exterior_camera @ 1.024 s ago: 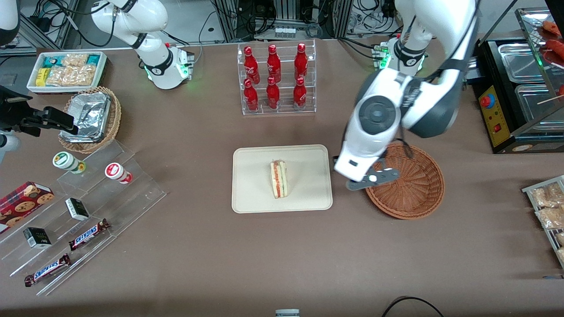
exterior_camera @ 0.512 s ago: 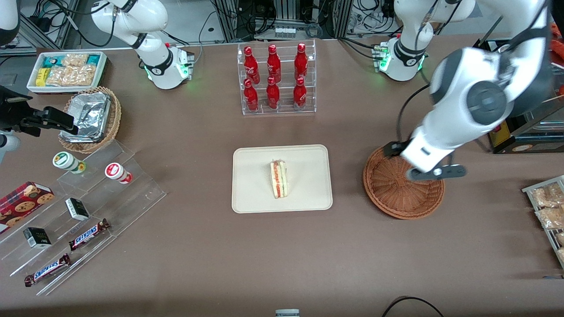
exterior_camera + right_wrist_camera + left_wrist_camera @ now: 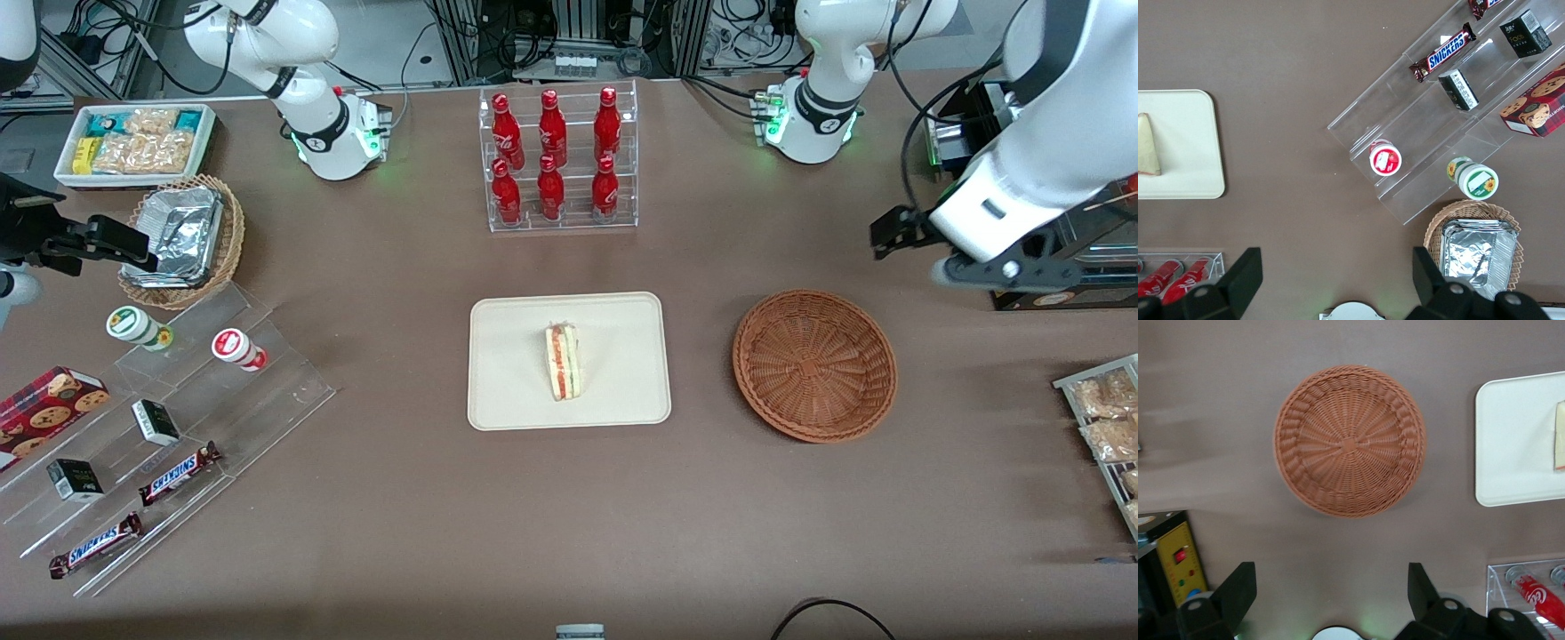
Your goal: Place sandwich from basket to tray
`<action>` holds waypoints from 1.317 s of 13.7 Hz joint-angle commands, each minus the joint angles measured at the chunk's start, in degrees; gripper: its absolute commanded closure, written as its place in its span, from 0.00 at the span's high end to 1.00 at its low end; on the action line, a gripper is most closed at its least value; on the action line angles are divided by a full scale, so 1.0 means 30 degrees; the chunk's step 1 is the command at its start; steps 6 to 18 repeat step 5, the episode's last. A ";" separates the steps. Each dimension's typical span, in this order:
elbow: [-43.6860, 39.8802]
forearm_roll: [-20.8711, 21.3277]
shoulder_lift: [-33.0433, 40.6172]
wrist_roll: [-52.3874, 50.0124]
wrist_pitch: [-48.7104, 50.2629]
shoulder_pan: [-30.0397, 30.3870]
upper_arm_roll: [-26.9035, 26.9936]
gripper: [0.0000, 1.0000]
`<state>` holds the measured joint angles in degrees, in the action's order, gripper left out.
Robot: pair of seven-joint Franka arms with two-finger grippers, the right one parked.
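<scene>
The sandwich (image 3: 562,360), a white wedge with red, orange and green layers, lies on the cream tray (image 3: 516,356) near its middle. Beside the tray, toward the working arm's end, stands the round reddish-brown basket (image 3: 814,364) with nothing in it. My left gripper (image 3: 1330,587) is open and holds nothing. It hangs high above bare tablecloth, farther from the front camera than the basket (image 3: 1349,440). In the front view its hand (image 3: 1003,269) sits close to the black appliance. The left wrist view also catches the tray (image 3: 1511,440) and an edge of the sandwich (image 3: 1559,435).
A clear rack of red bottles (image 3: 557,160) stands farther back than the tray. A black appliance with a red button (image 3: 1005,240) is at the working arm's end, with snack trays (image 3: 1102,418) nearer the camera. A stepped acrylic shelf (image 3: 178,400) and foil basket (image 3: 182,236) lie toward the parked arm's end.
My left arm has swung away from above the basket, toward the working arm's end and farther from the camera. The basket now shows whole. The sandwich has stayed on the tray.
</scene>
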<state>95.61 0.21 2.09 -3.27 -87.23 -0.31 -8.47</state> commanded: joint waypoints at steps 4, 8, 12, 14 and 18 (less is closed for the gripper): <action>-0.0319 0.0164 0.0621 0.1470 0.0483 0.0278 0.1473 1.00; -0.0319 0.0193 0.0621 0.1501 0.0278 0.0278 0.1533 1.00; -0.0319 0.0193 0.0621 0.1501 0.0278 0.0278 0.1533 1.00; -0.0319 0.0193 0.0621 0.1501 0.0278 0.0278 0.1533 1.00; -0.0319 0.0193 0.0621 0.1501 0.0278 0.0278 0.1533 1.00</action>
